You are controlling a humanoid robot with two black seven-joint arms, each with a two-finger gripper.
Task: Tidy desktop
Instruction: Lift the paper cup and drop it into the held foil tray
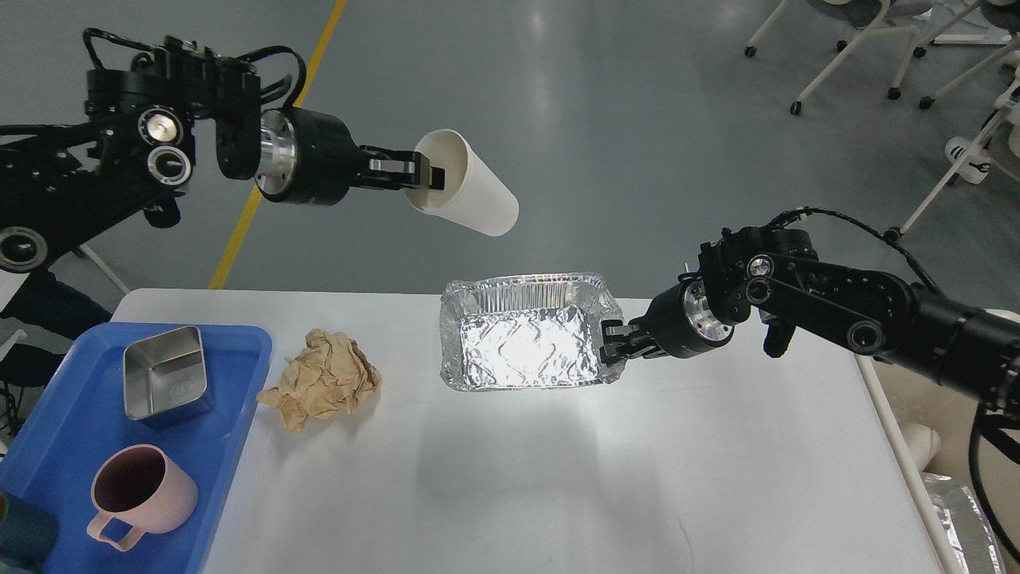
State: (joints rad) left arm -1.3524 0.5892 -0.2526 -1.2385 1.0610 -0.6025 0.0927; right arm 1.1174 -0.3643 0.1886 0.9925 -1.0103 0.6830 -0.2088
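Observation:
The white desktop (558, 478) fills the lower view. My left gripper (426, 177) is shut on the rim of a white paper cup (470, 187), held tilted on its side high above the far edge. My right gripper (610, 344) is shut on the right rim of a silver foil tray (522, 343), which hangs a little above the desktop. A crumpled brown paper ball (325, 379) lies on the desktop beside the blue tray.
A blue plastic tray (239, 399) at the left holds a square metal box (166, 372) and a pink mug (139, 493). A foil-lined bin (964, 518) stands past the right edge. Chairs (876, 48) stand far back right.

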